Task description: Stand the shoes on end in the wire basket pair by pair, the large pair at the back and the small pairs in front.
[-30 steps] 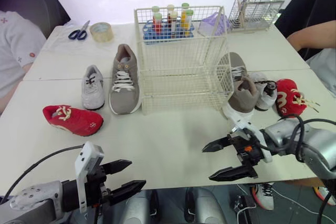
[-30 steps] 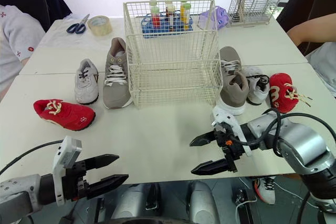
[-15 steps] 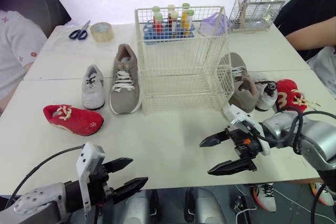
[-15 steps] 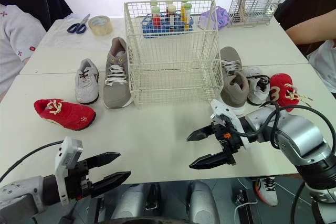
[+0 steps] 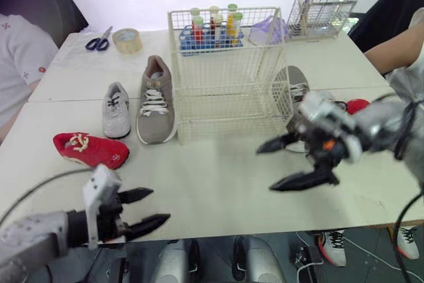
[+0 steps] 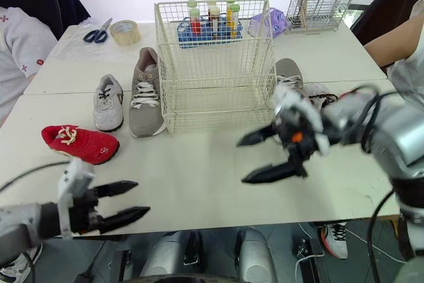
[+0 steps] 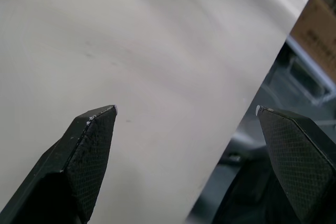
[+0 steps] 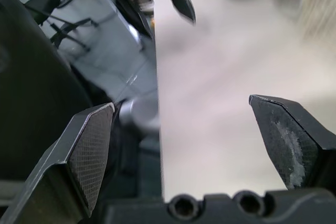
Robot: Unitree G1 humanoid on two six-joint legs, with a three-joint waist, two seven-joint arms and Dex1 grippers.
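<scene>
Wire basket (image 6: pixel 215 77) is standing mid-table. To its left a large taupe shoe (image 6: pixel 146 94), a small grey shoe (image 6: pixel 108 103) and a small red shoe (image 6: pixel 79 144) are lying flat on the table (image 6: pixel 199 187). To its right a second taupe shoe (image 6: pixel 288 71) is lying just beside it. Right gripper (image 6: pixel 242 162) is hovering over the table near the basket's right front corner, jaws spread wide and empty. Left gripper (image 6: pixel 141 197) is hanging at the near table edge, jaws spread and empty.
</scene>
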